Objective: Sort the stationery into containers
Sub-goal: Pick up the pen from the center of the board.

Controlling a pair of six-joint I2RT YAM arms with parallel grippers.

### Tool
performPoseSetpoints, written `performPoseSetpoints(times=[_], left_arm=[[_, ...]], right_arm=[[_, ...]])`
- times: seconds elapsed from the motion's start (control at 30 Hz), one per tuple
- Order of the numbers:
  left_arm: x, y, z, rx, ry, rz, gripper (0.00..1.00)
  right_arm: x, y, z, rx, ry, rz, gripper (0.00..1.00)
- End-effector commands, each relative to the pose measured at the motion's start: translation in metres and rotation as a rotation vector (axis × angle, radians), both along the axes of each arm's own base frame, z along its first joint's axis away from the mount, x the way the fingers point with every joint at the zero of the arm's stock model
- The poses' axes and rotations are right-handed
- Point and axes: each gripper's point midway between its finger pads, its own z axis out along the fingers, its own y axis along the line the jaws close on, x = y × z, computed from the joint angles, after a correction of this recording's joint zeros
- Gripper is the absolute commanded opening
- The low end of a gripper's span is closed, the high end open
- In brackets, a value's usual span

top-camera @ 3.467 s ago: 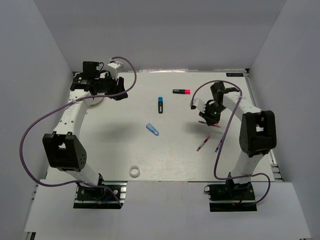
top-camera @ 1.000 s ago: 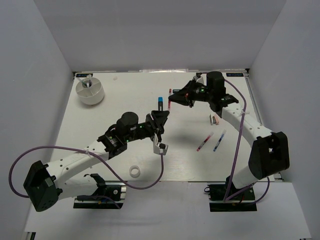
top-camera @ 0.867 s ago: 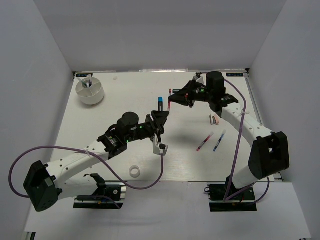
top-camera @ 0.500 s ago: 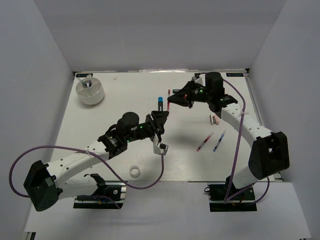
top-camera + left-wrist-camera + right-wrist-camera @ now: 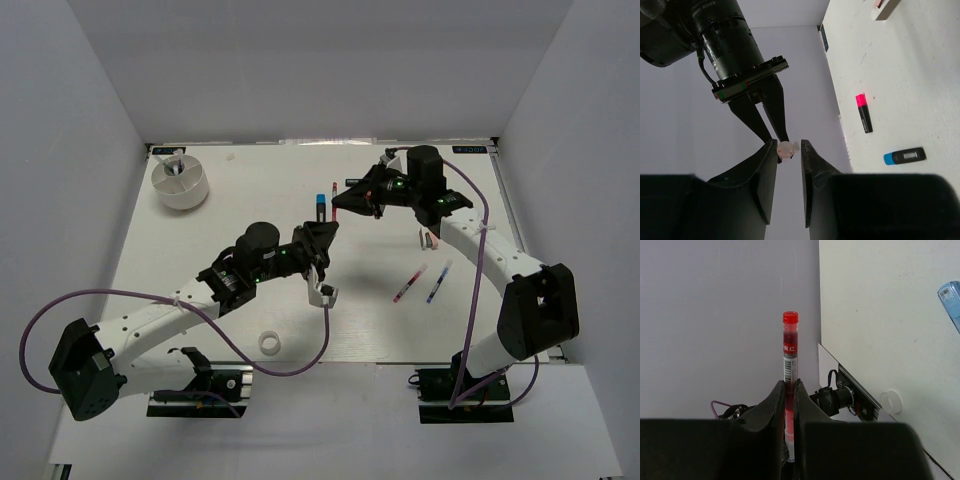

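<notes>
My right gripper (image 5: 338,206) hangs above the far middle of the table, shut on a thin red pen (image 5: 790,340) that sticks out past its fingertips (image 5: 791,382). My left gripper (image 5: 329,229) faces it from the near side. In the left wrist view the red pen's round end (image 5: 786,149) shows end-on between my left fingertips (image 5: 789,145), against one finger, with a gap to the other. A blue-ended marker (image 5: 320,207) and a pink-ended marker (image 5: 863,113) lie on the table. The white round container (image 5: 180,182) stands at the far left corner.
A red pen (image 5: 409,284) and a blue pen (image 5: 437,283) lie side by side right of centre. The white tape ring (image 5: 268,343) sits near the front edge. A translucent blue tube (image 5: 950,297) lies on the table. Grey walls enclose three sides.
The right gripper has carried the red pen a little to the left, toward the left gripper. The left arm has moved a long way toward the centre.
</notes>
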Motion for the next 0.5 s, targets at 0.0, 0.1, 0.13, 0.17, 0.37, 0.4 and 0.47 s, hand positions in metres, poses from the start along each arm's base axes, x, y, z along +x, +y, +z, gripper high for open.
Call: performPoseSetpoints(times=[0.0,0.1,0.13,0.17,0.37,0.4,0.47], left_arm=[[-0.001,-0.004,0.016,-0.031,-0.01,-0.01,0.35],[0.0,-0.004,0.016,-0.038,-0.005,-0.007,0.3],[0.0,-0.004,0.016,-0.037,0.0,-0.007,0.29],[0.0,-0.004,0.014,-0.036,0.005,-0.005,0.28],[-0.005,-0.002,0.016,-0.074,0.02,0.001,0.0],[-0.005,-0.001,0.014,-0.074,0.027,0.003,0.0],[-0.007,0.003,0.016,-0.08,0.047,0.013,0.0]], right_arm=[[-0.012,0.002,0.015,0.033,-0.02,0.022,0.0],[-0.014,0.002,0.014,0.037,-0.01,0.022,0.0],[-0.014,0.002,0.013,0.037,-0.007,0.02,0.0],[-0.014,0.002,0.012,0.036,-0.007,0.022,0.0],[-0.012,0.0,0.013,0.042,-0.011,0.013,0.45],[-0.01,0.0,0.016,0.047,-0.022,0.011,0.55],[-0.001,-0.005,0.021,0.052,-0.05,-0.007,0.78]])
